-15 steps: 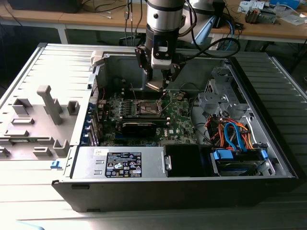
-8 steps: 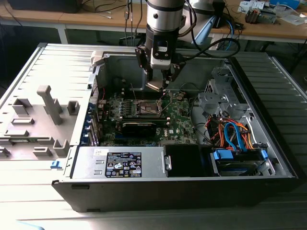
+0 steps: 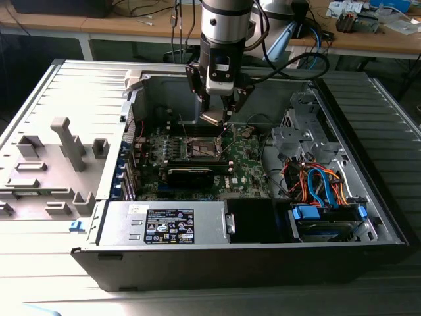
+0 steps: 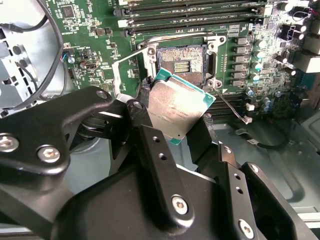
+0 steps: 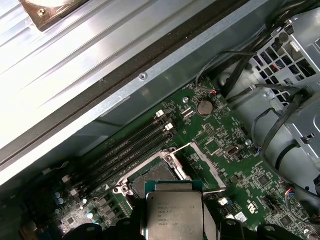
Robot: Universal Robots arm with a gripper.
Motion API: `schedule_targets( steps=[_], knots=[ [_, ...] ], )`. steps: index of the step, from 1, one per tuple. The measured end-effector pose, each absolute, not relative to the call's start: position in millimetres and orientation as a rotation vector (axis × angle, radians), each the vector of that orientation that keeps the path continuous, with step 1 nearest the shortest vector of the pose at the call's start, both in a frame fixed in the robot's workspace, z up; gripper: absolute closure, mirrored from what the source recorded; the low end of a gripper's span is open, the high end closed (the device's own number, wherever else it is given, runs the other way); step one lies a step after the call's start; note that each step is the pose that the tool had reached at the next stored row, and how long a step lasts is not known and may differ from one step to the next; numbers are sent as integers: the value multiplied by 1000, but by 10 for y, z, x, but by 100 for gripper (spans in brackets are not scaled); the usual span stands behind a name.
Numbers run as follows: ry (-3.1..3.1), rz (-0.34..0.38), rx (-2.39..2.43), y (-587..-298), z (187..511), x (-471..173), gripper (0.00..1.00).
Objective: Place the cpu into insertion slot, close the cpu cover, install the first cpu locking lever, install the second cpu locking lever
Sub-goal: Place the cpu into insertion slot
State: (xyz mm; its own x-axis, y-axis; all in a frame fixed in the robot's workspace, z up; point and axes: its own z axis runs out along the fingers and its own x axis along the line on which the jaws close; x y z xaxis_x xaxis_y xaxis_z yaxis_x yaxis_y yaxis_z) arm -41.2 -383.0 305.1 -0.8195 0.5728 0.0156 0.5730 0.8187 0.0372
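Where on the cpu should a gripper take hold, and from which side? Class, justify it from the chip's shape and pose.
Grip the cpu by two opposite thin edges, coming from above its flat metal top. It is a thin square plate, so its edges seem the only graspable faces; the gripper holds it this way, near the insertion slot, leaving the underside free.
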Motion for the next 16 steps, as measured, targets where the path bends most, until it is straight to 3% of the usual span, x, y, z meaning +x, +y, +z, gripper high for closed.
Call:
schedule_targets(
  steps=[16],
  knots=[
    [-2978, -63, -988, -3830, 3048, -412, 45]
  ],
)
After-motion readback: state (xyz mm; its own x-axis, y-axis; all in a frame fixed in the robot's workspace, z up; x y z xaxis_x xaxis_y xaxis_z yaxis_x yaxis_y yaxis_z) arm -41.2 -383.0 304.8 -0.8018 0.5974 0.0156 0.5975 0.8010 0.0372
